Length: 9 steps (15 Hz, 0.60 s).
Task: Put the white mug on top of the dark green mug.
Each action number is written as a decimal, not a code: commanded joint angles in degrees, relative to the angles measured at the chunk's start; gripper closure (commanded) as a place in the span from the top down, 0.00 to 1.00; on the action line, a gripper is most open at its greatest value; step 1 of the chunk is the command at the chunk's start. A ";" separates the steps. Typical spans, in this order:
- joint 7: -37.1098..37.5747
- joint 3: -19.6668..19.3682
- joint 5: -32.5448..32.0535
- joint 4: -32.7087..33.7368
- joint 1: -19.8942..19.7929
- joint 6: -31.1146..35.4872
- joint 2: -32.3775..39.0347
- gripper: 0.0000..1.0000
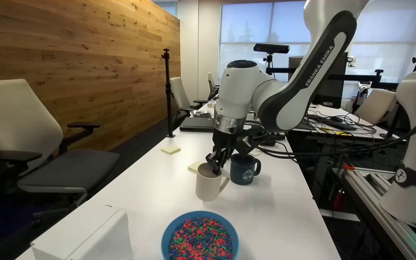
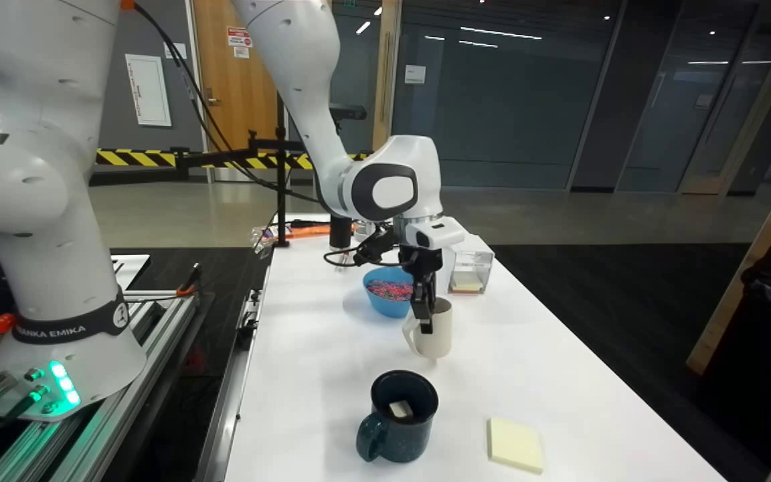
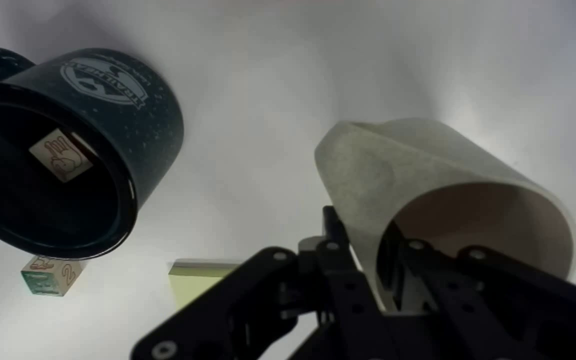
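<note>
The arm (image 1: 302, 94) reaches over the table (image 1: 276, 213) from the long edge beside the robot's base (image 2: 57, 348), and its last section hangs almost straight down, the gripper (image 3: 362, 232) pointing at the tabletop. Its fingers (image 3: 344, 280) are clamped on the wall of the white mug (image 1: 207, 186) near the handle, one inside the rim and one outside. That mug is about midway between the two long edges and, along the table, between the dark green mug (image 1: 239, 169) and the blue bowl (image 1: 200, 213); the dark green mug is nearer the edge by the base. Whether the white mug's bottom touches the table I cannot tell. The arm runs out at the top of both exterior views, and in an exterior view the bowl is cut off at the bottom. In the wrist view the dark green mug is cut off at the left, the white mug's handle is hard to make out, and the gripper covers part of that mug and of a pad of yellow notes (image 3: 190, 287). The white mug is plain cream outside, darker within, and close to upright, its handle turned toward the edge by the base. The dark green mug is upright, glossy and speckled, with a pale badge and a small block (image 3: 60, 155) inside; another block (image 3: 55, 280) lies near it.
</note>
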 commanded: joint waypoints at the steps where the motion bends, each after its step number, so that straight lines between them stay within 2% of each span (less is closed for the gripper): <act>1: 5.80 -0.21 -5.27 -5.21 -0.21 -1.16 -6.52 0.04; 5: 10.72 0.61 -8.95 -9.72 -2.77 -1.26 -10.90 0.04; 9: 13.48 2.27 -9.87 -12.92 -8.14 -0.42 -14.30 0.04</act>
